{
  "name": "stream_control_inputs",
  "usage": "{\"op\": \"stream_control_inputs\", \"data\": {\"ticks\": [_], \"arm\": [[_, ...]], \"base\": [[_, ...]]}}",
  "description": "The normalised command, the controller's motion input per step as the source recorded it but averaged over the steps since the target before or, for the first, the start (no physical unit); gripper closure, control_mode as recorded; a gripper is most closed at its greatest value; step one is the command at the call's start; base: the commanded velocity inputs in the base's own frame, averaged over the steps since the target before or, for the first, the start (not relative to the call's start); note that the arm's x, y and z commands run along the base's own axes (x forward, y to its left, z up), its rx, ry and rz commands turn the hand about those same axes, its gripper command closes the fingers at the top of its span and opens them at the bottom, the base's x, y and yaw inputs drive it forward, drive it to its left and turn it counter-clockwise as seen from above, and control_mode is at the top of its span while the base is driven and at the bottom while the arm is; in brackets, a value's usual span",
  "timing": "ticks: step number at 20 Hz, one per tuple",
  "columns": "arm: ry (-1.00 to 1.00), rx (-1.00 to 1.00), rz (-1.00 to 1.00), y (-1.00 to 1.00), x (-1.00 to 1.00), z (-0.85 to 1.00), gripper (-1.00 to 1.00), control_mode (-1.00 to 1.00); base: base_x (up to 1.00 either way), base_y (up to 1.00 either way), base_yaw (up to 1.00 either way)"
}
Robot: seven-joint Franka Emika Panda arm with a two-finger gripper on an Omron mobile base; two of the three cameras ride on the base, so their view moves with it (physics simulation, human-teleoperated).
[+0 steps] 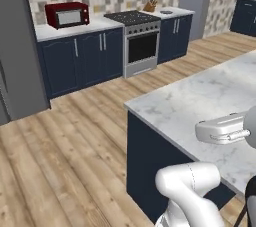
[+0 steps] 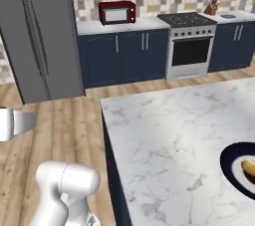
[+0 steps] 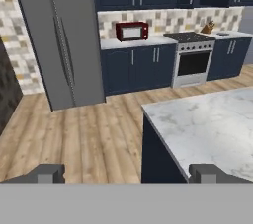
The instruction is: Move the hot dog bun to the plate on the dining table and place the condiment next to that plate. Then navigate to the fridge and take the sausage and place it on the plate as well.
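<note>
**Marble done with, steel fridge ahead**

Grey brushed-steel double-door fridge point(image 3: 62, 40) is the largest thing ahead of your claw, tall and flat-fronted with two slim vertical handles, standing well beyond the claw and to its left across pale wood-plank floor point(image 3: 89, 129). Judged from this, you are in the fridge leg of the task: its doors are shut and the sausage is presumably inside, so driving over, opening, fetching and returning are all left.

Next in size, the white veined marble dining table on its navy base point(image 2: 169, 140) lies just beside the claw on its right, smooth and square-cornered. At the right edge of your right base view you can see part of a round plate with a dark navy rim and a pale centre point(image 2: 234, 172), with what looks like the tan rounded hot dog bun point(image 2: 249, 168) resting on it, so that step seems done. You cannot confirm the condiment from here.

Your claw point(image 3: 128, 172) is spread wide and carries nothing; its two dark blocky tips stand far apart.
</note>
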Motion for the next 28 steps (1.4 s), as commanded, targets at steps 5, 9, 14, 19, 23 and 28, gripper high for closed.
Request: {"op": "stream_control_inputs", "data": {"ticks": [5, 9, 14, 19, 23, 28], "arm": [[0.0, 0.0, 0.0, 0.0, 0.0, 0.0, -1.0, 1.0], [0.0, 0.0, 0.0, 0.0, 0.0, 0.0, -1.0, 1.0], [0.0, 0.0, 0.0, 0.0, 0.0, 0.0, -1.0, 1.0], [0.0, 0.0, 0.0, 0.0, 0.0, 0.0, -1.0, 1.0], [0.0, 0.0, 0.0, 0.0, 0.0, 0.0, -1.0, 1.0], [0.0, 0.0, 0.0, 0.0, 0.0, 0.0, -1.0, 1.0]], "base": [[0.74, 0.34, -0.25], [0.0, 0.99, -0.08], [0.41, 0.9, -0.16], [1.0, 0.45, -0.36], [1.0, 0.47, -0.38], [1.0, 0.47, -0.35]]}}
